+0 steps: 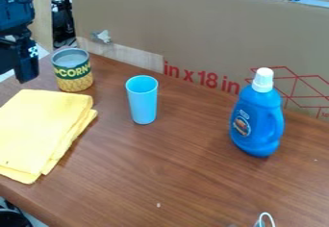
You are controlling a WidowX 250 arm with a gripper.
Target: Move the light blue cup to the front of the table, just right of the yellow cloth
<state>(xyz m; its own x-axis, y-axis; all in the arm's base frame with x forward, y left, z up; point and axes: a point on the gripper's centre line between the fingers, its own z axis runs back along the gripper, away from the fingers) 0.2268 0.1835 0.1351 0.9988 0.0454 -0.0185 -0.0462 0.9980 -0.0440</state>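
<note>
1. Camera view, pincer: the black pincer (pixel 24 67) is between 9 and 10 o'clock. I cannot tell whether it is spread or pressed together. Nearest it are the corn can and the yellow cloth.
2. One corn can (pixel 72 71) stands upright at 10 o'clock: a metal cylinder with a bare rim, its label showing yellow lettering on a dark green band above printed kernels.
3. One yellow cloth (pixel 42 130), soft, matte and folded in layers, lies between 8 and 9 o'clock, just below the can in the view.
4. One light-blue cup (pixel 142 103), smooth, tall and tapering towards its base, stands upright just to the 9 o'clock side of centre.
5. One blue detergent bottle (pixel 258 122) with a moulded side handle stands upright at 3 o'clock. It has one white cap (pixel 263 80) and a small round picture label.
6. The worktop (pixel 186 173) has a brown wood grain. Behind it, from 11 to 2 o'clock, rises a cardboard sheet (pixel 193 33) with red lettering, numerals and line drawings.
7. One thin white loop (pixel 265 215) sits at 5 o'clock.
</note>
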